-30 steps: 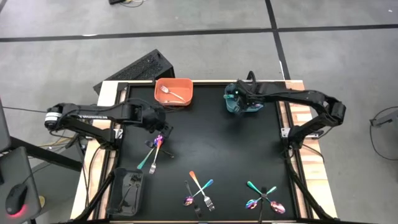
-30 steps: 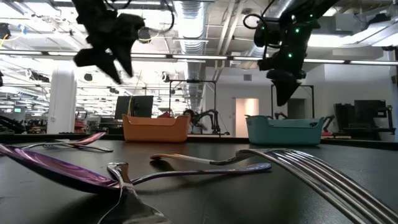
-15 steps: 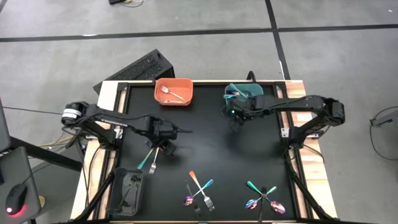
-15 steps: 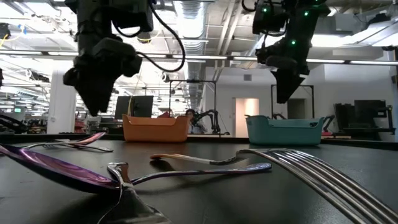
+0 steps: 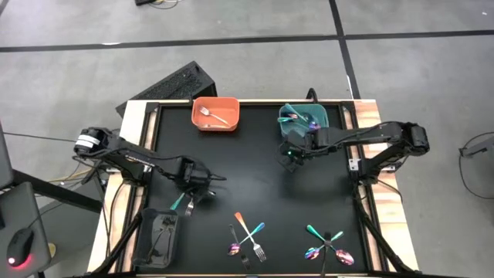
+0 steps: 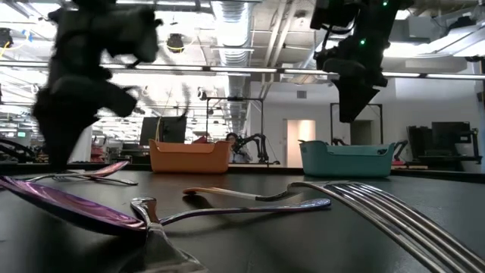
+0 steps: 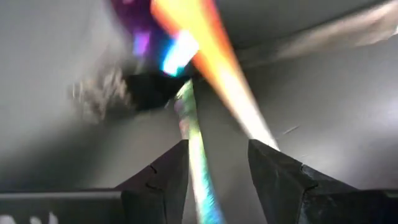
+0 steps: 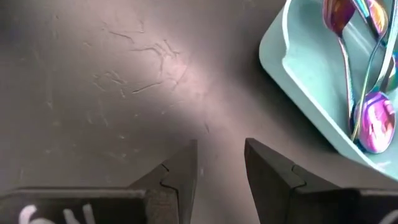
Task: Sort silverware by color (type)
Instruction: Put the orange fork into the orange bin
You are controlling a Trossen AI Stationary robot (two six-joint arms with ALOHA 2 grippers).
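Cutlery (image 5: 248,236) litters black tabletop (image 5: 255,174).

Two dark jointed arms, black cables, green lights on one.

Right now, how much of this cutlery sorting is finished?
Partly done. A silver fork lies in the orange bin, rainbow spoons lie in the teal bin, and dark pieces sit in the black bin. In hand: the left gripper, open, straddles a rainbow handle among crossed cutlery. The right gripper is open and empty beside the teal bin. Left: two crossed piles at the table's near edge.
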